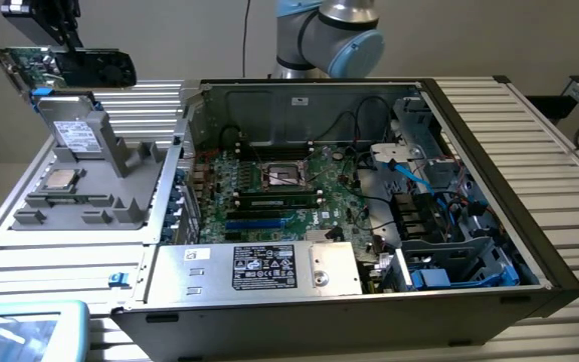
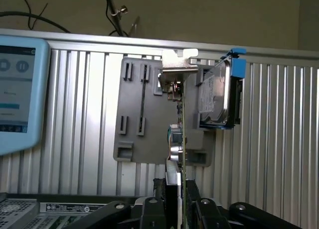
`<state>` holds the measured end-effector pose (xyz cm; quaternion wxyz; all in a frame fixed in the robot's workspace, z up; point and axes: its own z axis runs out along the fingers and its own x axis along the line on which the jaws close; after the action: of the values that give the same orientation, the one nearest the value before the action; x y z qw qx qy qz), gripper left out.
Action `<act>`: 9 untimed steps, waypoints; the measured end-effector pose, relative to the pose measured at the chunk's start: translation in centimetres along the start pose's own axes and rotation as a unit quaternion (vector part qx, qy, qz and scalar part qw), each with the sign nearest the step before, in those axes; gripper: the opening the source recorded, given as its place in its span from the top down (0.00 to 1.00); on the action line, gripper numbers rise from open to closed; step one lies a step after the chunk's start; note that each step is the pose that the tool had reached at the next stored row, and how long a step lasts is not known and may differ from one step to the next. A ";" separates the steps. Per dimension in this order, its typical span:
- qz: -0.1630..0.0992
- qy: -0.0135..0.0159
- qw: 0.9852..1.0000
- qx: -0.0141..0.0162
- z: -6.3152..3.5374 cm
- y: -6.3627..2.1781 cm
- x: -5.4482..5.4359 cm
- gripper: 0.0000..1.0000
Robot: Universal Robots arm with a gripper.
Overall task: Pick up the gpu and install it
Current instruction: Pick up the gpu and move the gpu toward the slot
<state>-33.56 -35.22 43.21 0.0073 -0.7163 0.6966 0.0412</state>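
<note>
Green gpu (image 1: 96,68) sits clamped in the pincer (image 2: 178,205), black case label (image 1: 269,268) illegible.

The gpu (image 1: 84,68), a small green card with a black cooler block on one face and a silver end bracket, hangs in the air above the grey holder (image 1: 118,170). The pincer (image 2: 175,201) clamps its edge, and its long side is roughly level.

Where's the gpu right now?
The gpu is in the air at the exterior view's upper left, held by the gripper above the grey parts holder, outside the open computer case.
</note>
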 end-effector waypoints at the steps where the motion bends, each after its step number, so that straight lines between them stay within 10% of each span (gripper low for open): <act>1: 0.000 0.000 1.000 0.000 0.00 0.00 0.0 0.73; 9: -0.001 0.001 1.000 0.001 0.00 0.00 0.0 0.73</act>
<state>-33.56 -35.21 43.21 0.0076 -0.7169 0.6960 0.0400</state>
